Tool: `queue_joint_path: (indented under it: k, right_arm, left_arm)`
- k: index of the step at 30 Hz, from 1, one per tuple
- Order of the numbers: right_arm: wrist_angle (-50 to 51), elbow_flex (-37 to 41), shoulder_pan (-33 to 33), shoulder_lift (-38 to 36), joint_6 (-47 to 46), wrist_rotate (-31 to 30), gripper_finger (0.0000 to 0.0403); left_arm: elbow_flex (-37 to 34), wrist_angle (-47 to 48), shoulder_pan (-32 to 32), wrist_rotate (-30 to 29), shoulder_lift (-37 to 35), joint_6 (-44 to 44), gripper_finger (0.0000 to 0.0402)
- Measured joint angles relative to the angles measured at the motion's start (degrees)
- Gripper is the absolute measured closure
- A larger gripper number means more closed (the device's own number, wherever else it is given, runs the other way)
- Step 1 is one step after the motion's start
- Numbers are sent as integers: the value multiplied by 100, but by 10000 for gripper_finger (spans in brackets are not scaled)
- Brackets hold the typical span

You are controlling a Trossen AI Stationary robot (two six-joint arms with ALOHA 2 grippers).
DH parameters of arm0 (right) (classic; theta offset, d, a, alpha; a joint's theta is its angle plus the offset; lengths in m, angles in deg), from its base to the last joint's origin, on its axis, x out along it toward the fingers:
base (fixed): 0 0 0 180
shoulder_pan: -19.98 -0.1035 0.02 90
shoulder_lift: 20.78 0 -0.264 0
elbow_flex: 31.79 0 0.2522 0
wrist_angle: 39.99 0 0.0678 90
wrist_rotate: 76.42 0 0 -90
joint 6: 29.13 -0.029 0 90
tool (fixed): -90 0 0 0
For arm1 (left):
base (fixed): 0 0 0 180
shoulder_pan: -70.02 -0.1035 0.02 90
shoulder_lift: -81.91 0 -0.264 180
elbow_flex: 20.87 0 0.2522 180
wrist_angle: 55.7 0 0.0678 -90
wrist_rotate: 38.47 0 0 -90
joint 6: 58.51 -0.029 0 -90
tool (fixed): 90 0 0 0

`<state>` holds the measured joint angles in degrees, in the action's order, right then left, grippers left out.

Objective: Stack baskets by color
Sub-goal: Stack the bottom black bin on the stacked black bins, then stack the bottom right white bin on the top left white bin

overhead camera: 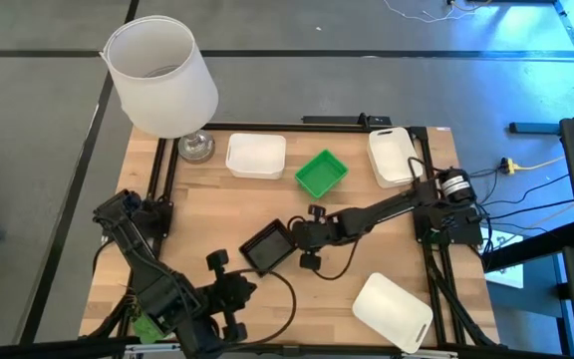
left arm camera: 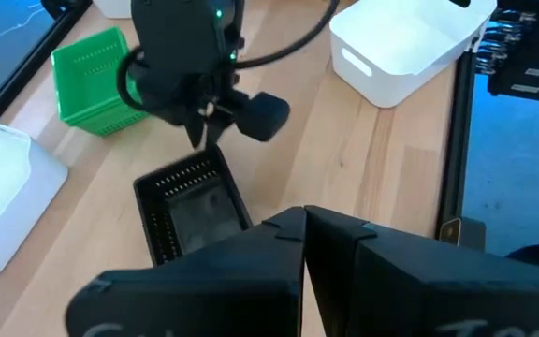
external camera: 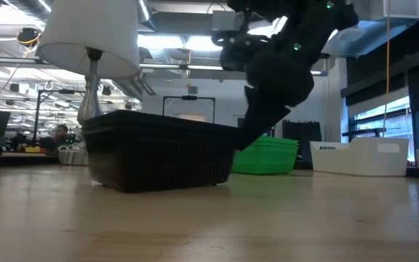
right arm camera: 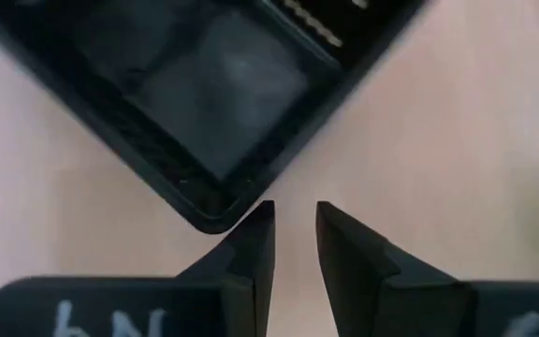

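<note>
A black basket (overhead camera: 267, 247) (external camera: 158, 153) rests flat on the table's middle. My right gripper (overhead camera: 290, 237) (right arm camera: 295, 211) reaches in from the right and points steeply down at the basket's right-hand corner (right arm camera: 215, 217). Its fingers stand a little apart, with only bare wood between them. My left gripper (overhead camera: 250, 291) (left arm camera: 304, 223) hovers shut and empty over the near edge, aimed at the basket. A green basket (overhead camera: 321, 173) and two white baskets (overhead camera: 256, 156) (overhead camera: 394, 155) sit along the far side. A third white basket (overhead camera: 395, 311) is near right. My right gripper has one fingertip (right arm camera: 255, 220) right at the black basket's right-hand corner (right arm camera: 215, 217), coming from above at a slant. I cannot tell whether it touches the rim. Nothing is between the fingers.
A large white lampshade (overhead camera: 162, 75) on a metal foot (overhead camera: 195, 146) stands at the far left corner. A black frame rail (overhead camera: 429, 189) runs along the table's edges. Bare wood lies left of the black basket and in the middle of the near side.
</note>
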<state>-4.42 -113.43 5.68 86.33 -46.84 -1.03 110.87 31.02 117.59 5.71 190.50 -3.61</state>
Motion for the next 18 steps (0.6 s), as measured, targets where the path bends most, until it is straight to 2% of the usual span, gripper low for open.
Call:
queue_joint_path:
  k: [7, 10, 14, 18]
  right_arm:
    - [-1511, 0, -7, 367, 598, 1036, 321]
    - [-1826, 0, -4, 451, 913, 1376, 321]
    - [-1696, 0, -76, 337, 1336, 1358, 321]
    - [-1359, -4, -199, -81, 1257, 1194, 321]
  left_arm:
    - [0, 11, -2, 2, -1, 3, 402]
    - [0, 10, -2, 1, 0, 3, 402]
    - [0, 12, -2, 16, 1, 5, 402]
    - [0, 14, -2, 24, 1, 12, 402]
